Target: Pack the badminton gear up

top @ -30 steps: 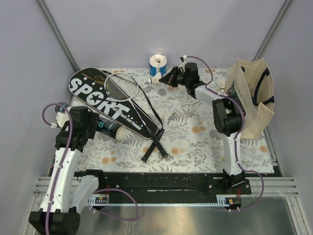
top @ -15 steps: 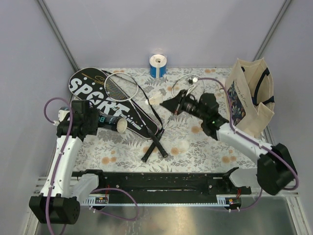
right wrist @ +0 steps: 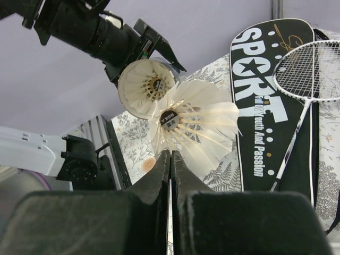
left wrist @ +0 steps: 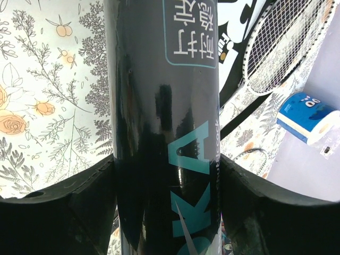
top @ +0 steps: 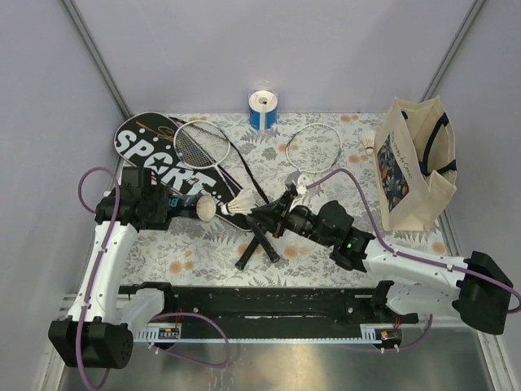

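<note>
The shuttlecock [right wrist: 194, 119] is gripped by the edge of its feather skirt, pinched between the fully clenched fingers of the right gripper [right wrist: 170, 158], and is held above the floral tablecloth [top: 342, 236] near the middle of the table. It is presented just in front of the open mouth of the black tube [top: 189, 207] (whether the two touch cannot be told). Another shuttlecock is seen nested inside that mouth. The tube is grasped around its body by the left gripper [left wrist: 167, 207], a finger pressed against each side, and is kept tilted, mouth end raised, over the lower edge of the racket cover [top: 151, 151], its mouth turned toward the right arm.

The long black cover, lettered "SPORT", is laid flat at the far left of the table. The head of the first racket [top: 195, 145] rests on it. The head of the second racket [top: 314, 147] lies on the cloth further right, and the two black handles are crossed near the front edge. A blue-and-white roll [top: 262, 108] stands at the back edge. A cream tote bag [top: 411, 175] is stood upright at the right, with a loose shuttlecock [top: 370, 145] just beside it.
</note>
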Controlling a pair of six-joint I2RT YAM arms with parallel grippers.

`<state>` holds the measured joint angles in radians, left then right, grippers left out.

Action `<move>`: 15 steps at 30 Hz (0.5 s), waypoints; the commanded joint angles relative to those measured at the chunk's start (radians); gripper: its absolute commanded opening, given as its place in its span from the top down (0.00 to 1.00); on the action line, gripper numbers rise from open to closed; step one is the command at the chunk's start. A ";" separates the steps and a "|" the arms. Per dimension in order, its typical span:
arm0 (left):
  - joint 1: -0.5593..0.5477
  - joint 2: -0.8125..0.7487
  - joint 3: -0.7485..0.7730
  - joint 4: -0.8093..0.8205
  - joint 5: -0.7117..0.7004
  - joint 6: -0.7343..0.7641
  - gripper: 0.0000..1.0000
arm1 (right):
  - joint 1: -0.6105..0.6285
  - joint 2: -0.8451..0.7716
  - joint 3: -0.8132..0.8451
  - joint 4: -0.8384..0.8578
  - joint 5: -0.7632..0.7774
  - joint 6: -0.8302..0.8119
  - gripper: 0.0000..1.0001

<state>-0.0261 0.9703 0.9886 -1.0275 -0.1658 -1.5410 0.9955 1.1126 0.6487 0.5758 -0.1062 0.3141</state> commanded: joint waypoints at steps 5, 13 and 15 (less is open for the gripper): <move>0.005 -0.024 0.018 -0.008 0.023 -0.042 0.80 | 0.124 0.105 0.106 0.087 0.129 -0.168 1.00; 0.005 -0.012 0.018 -0.009 0.026 -0.034 0.80 | 0.212 0.234 0.213 0.078 0.192 -0.245 1.00; 0.005 -0.012 0.018 -0.009 0.031 -0.033 0.80 | 0.210 0.269 0.247 0.046 0.209 -0.250 1.00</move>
<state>-0.0261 0.9699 0.9886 -1.0630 -0.1524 -1.5684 1.1965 1.3354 0.8066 0.6151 0.0418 0.1123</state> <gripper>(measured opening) 0.700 0.019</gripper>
